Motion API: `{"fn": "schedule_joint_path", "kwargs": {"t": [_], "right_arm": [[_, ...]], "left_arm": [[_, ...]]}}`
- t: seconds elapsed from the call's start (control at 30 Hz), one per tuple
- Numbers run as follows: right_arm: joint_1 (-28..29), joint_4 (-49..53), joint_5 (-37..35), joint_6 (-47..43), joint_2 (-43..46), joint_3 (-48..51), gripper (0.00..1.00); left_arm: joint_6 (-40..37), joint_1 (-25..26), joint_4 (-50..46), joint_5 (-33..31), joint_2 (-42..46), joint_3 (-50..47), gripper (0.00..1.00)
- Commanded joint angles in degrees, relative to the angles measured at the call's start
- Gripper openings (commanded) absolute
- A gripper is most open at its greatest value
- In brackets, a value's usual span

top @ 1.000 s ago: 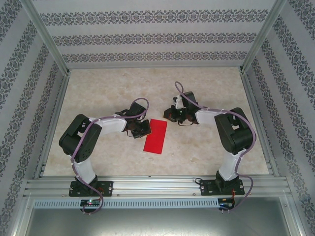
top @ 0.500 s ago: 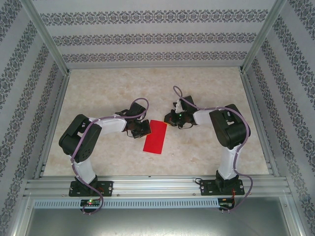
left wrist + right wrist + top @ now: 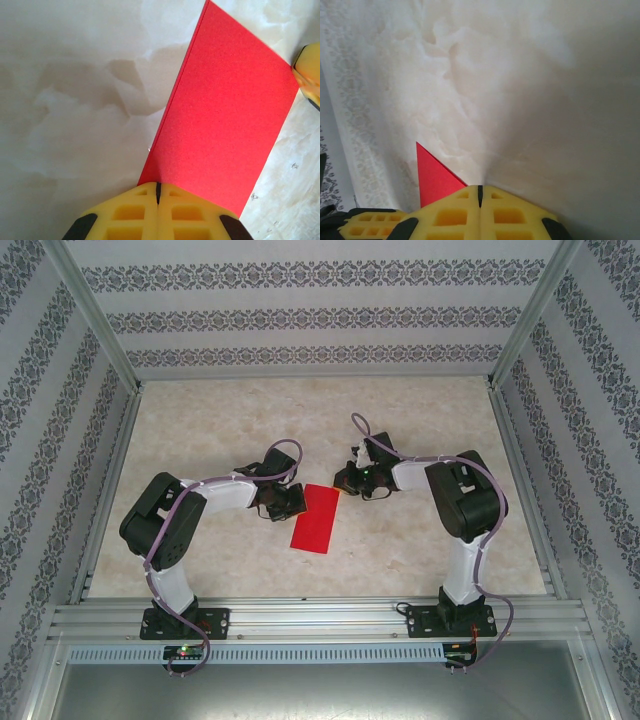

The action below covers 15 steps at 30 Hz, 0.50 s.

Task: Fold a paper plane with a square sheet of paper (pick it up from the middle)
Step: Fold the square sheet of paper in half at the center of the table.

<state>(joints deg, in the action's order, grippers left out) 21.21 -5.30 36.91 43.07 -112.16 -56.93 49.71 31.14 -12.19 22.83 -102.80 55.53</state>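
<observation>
Yellow fingers of the left gripper were pressed together with only a thin seam between them. One edge of the red paper ran under their tips. I could not tell whether the sheet was pinched or merely pressed on.

On the right wrist feed, the right gripper was likewise closed, finger against finger. A pointed red corner of the paper poked out just left of its tips.

From the left wrist camera I also saw a yellow tip of the right gripper just beside another corner of the sheet.

From overhead, the left gripper sat at the left long edge of the paper, towards its far end. The right gripper sat at the far right corner. The paper lay flat between them as a narrow rectangle, tilted slightly, on the pale marbled table. Patterned walls enclosed the far side, left and right, and an aluminium rail carried both arm bases at the near edge.
</observation>
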Motion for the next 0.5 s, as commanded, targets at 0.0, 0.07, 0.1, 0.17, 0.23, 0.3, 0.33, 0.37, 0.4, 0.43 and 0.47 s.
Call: {"fn": "schedule_joint_path", "kwargs": {"t": [0.0,0.07,0.1,0.17,0.23,0.3,0.33,0.37,0.4,0.43,0.47], "right_arm": [[0.0,0.9,-0.3,-1.2,-0.2,0.7,0.04],[0.0,2.3,-0.2,-1.4,1.5,-0.3,0.04],[-0.2,2.6,0.0,-1.4,2.2,-0.8,0.04],[-0.1,2.7,0.5,-1.2,3.1,-1.6,0.04],[-0.1,2.4,0.3,-1.0,2.7,-1.7,0.04],[-0.2,2.1,0.0,-0.8,0.9,-1.6,0.05],[-0.1,1.7,-0.2,-0.6,0.0,-1.3,0.05],[-0.1,1.0,-0.4,-0.2,-0.9,-0.7,0.05],[-0.1,0.2,-0.6,0.0,-1.8,-0.2,0.05],[-0.1,-0.3,-0.6,0.2,-2.5,0.3,0.05],[-0.1,-0.7,-0.4,0.4,-3.0,0.6,0.05]], "left_arm": [[-1.1,0.5,-7.3,-4.2,0.3,-1.5,0.00],[-0.7,0.5,-6.8,-4.2,0.5,-2.0,0.00],[-0.8,0.5,-6.9,-4.0,0.4,-2.0,0.00],[-0.9,0.5,-7.1,-4.1,0.6,-1.9,0.00],[-0.9,0.5,-7.1,-4.1,0.7,-1.9,0.00],[-0.9,0.5,-6.9,-4.1,0.9,-2.2,0.00],[-0.8,0.5,-6.9,-4.2,1.1,-2.3,0.00],[-0.8,0.5,-6.8,-4.3,1.1,-2.3,0.00],[-0.7,0.5,-6.7,-4.3,1.1,-2.4,0.00],[-0.7,0.5,-6.7,-4.3,1.1,-2.3,0.00],[-0.6,0.5,-6.5,-4.2,1.0,-2.4,0.00]]}}
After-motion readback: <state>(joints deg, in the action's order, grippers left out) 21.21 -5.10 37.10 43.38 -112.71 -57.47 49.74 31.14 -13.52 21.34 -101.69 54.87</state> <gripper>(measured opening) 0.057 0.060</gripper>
